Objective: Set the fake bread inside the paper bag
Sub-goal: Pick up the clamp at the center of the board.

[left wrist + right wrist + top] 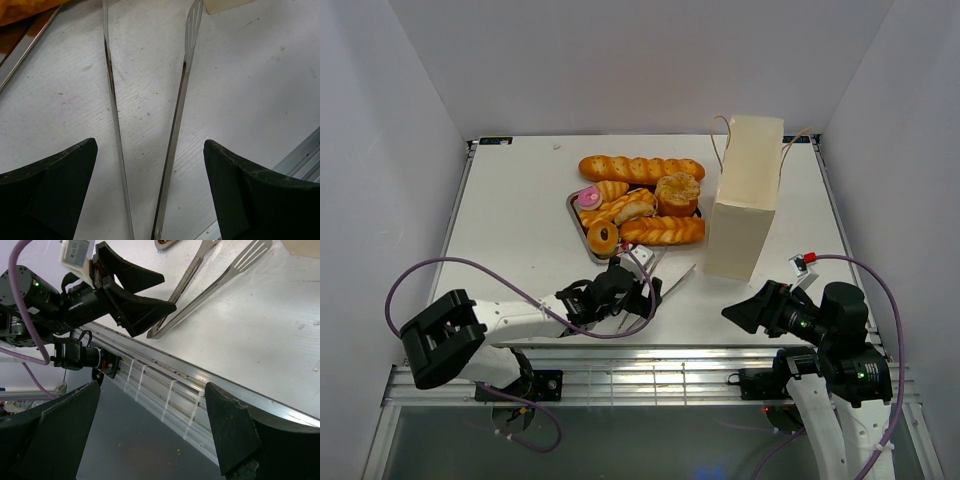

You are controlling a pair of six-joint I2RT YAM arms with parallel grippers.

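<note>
The fake bread (640, 205) lies piled on a silver tray (572, 207) at mid-table, with a long braided baguette (640, 168) just behind it. To the right of the tray stands the tall cream paper bag (748, 195), upright with string handles. My left gripper (635, 290) is low over the table, near of the tray. In the left wrist view it (150, 185) is open, its fingers on either side of the metal tongs (177, 115) without touching them. My right gripper (152, 425) is open and empty, hanging over the table's near edge below the bag (750, 310).
The tongs (665, 275) lie on the table between the tray and the near edge, their handle end toward my left gripper. An aluminium rail (165, 375) runs along the near edge. White walls enclose the table on three sides. A purple cable (470, 265) loops by the left arm.
</note>
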